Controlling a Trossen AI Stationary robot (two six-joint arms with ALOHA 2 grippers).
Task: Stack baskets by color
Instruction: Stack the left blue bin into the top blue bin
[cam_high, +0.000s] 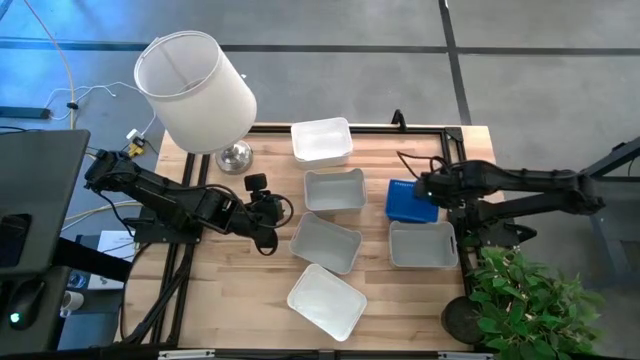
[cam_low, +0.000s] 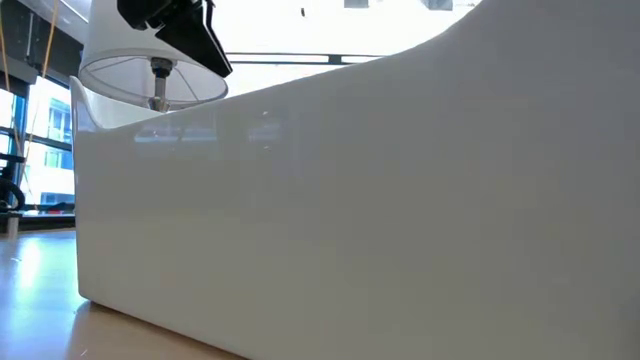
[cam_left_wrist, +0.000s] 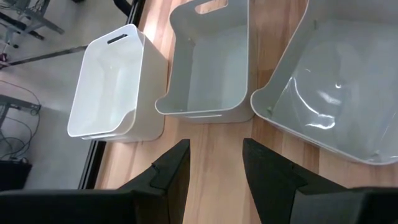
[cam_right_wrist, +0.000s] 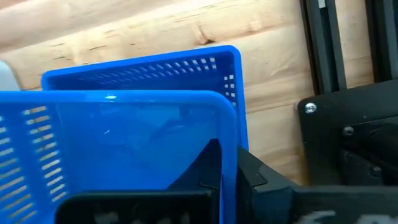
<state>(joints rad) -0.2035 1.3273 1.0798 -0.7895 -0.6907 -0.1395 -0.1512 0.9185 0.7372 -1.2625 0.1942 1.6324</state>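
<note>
A bright blue basket (cam_right_wrist: 124, 143) is in my right gripper (cam_right_wrist: 227, 158) near the table's right side (cam_high: 428, 190). It is over a second blue basket (cam_right_wrist: 143, 68); I cannot tell whether they touch. Several white and grey baskets lie on their bottoms on the wooden table. A stacked one (cam_high: 320, 140) is at the far edge. Single grey ones stand in the middle (cam_high: 334, 189) and on the right (cam_high: 422, 244), and a single white one at the front. My left gripper (cam_left_wrist: 214, 149) hovers open left of the middle baskets (cam_high: 278, 213), with nothing between its fingers. My right gripper holds the blue basket by its side wall near a corner (cam_right_wrist: 229, 124). One finger (cam_right_wrist: 208, 165) is inside the basket and one (cam_right_wrist: 252, 177) is outside. The fingers come from above, pointing steeply down. Whether the basket's bottom rests on the blue basket below is hidden.
A lamp with a large white shade (cam_high: 195, 90) stands at the far left corner. A potted plant (cam_high: 525, 300) is by the near right corner. The black table frame (cam_right_wrist: 323, 37) runs along the right edge. One white basket's wall (cam_low: 350, 220) fills the low view.
</note>
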